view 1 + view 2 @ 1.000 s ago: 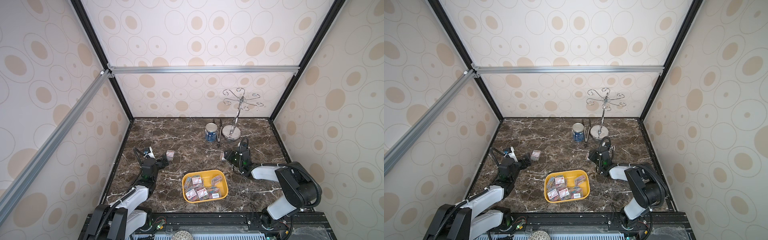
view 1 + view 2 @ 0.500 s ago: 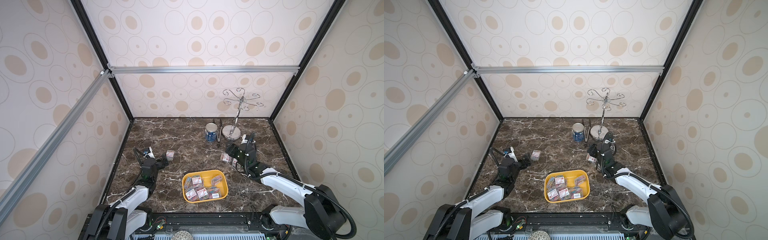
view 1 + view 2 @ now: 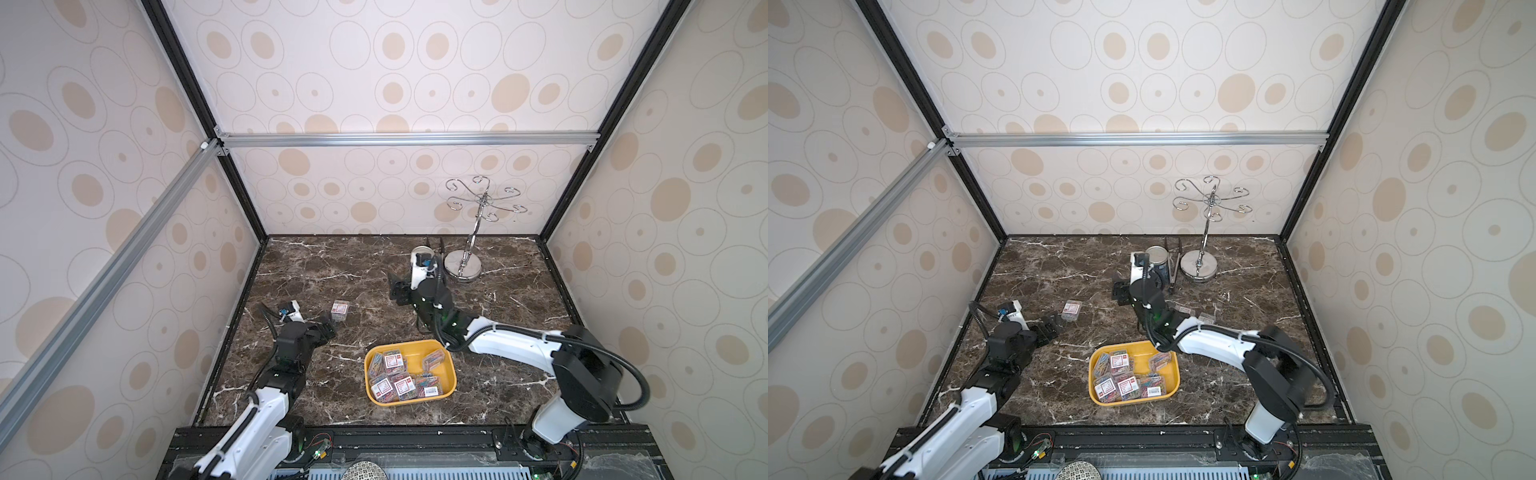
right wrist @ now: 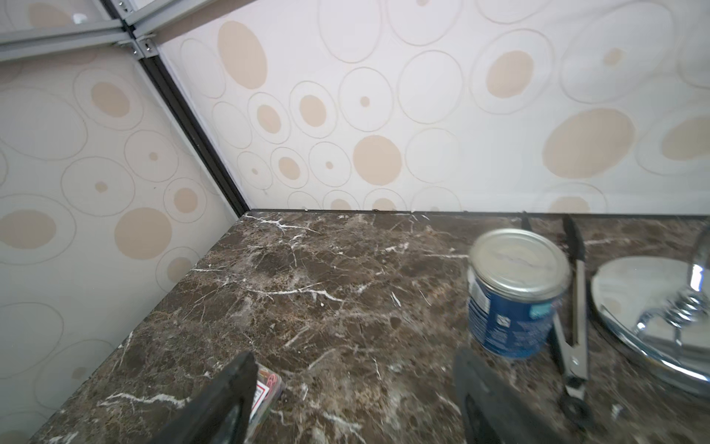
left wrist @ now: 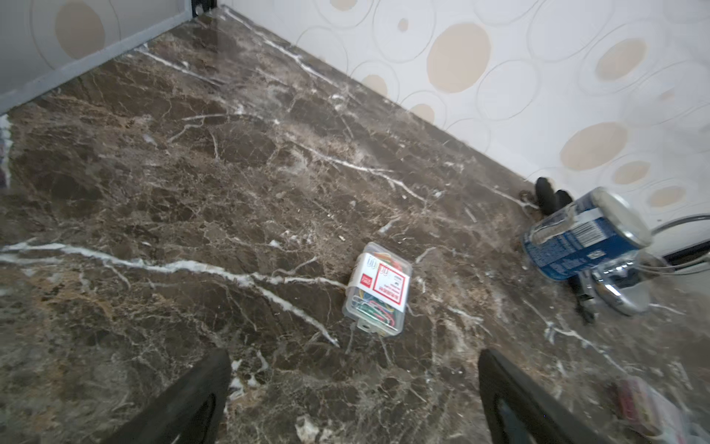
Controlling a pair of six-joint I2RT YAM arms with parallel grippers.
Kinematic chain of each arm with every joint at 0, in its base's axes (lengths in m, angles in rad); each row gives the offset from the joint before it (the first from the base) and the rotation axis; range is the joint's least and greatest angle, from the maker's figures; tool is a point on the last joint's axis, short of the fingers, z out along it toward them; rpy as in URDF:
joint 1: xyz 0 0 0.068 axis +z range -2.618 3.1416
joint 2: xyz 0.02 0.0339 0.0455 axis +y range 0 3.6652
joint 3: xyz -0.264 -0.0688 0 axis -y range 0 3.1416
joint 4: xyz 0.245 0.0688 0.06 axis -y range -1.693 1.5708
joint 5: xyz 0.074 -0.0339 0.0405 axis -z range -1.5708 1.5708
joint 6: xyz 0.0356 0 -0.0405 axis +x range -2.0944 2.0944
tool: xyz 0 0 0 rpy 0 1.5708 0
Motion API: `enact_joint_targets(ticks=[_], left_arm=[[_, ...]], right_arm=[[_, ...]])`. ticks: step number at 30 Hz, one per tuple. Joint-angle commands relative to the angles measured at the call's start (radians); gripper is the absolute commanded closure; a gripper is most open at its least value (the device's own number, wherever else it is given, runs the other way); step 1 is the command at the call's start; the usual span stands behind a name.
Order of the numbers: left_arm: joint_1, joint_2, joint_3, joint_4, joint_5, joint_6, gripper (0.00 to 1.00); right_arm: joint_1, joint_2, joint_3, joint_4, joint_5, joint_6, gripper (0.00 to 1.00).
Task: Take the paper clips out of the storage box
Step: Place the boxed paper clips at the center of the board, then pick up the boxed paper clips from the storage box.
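Observation:
The storage box is a yellow tray (image 3: 415, 348) (image 3: 1142, 353) near the table's front, holding several clear cases of paper clips (image 3: 395, 359) (image 3: 1119, 359). One case (image 3: 339, 309) (image 3: 1071, 309) (image 5: 378, 290) lies on the marble just ahead of my left gripper (image 3: 326, 330) (image 3: 1050, 326) (image 5: 353, 369), which is open and empty. My right gripper (image 3: 397, 289) (image 3: 1121, 293) (image 4: 355, 384) hovers open and empty over mid-table, left of the can. Two more cases (image 3: 1183, 308) lie behind the right arm. A case (image 4: 267, 388) peeks from behind one right finger.
A blue-labelled tin can (image 3: 1156, 259) (image 4: 515, 296) (image 5: 576, 238) stands at the back. Beside it are metal tongs (image 3: 1173, 266) (image 4: 572, 307) and a chrome hook stand (image 3: 463, 264) (image 3: 1198, 266). Patterned walls enclose the table on three sides.
My right gripper has opened wider and swung left, away from the case it left on the table toward the centre. The left arm has drawn back a little.

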Motion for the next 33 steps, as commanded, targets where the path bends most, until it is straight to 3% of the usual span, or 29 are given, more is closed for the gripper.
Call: enact_joint_targets(ticks=[1, 7, 12, 16, 21, 26, 30, 33], left_arm=[[-0.003, -0.134, 0.0, -0.186, 0.034, -0.046, 0.0], [0.0, -0.202, 0.014, -0.279, -0.025, -0.031, 0.0], [0.0, -0.175, 0.018, -0.27, 0.029, -0.034, 0.0], [0.0, -0.18, 0.017, -0.257, 0.049, -0.037, 0.0], [0.0, -0.161, 0.026, -0.228, 0.134, -0.034, 0.0], [-0.01, -0.113, 0.01, -0.111, 0.339, 0.016, 0.0], [-0.078, -0.102, 0.021, -0.082, 0.346, 0.035, 0.0], [-0.156, -0.103, 0.038, -0.085, 0.325, 0.056, 0.07]], right_arm=[[0.006, 0.122, 0.127, 0.039, -0.016, -0.161, 0.19], [0.012, 0.25, 0.255, 0.081, -0.097, -0.272, 0.18], [0.041, 0.333, 0.397, -0.076, -0.02, -0.355, 0.18], [0.068, 0.34, 0.412, -0.121, 0.017, -0.39, 0.17], [0.072, 0.277, 0.347, -0.101, 0.041, -0.355, 0.17], [0.07, 0.179, 0.261, -0.038, 0.072, -0.311, 0.16], [0.049, 0.124, 0.239, -0.073, 0.078, -0.241, 0.15], [0.021, 0.094, 0.24, -0.138, 0.062, -0.184, 0.16]])
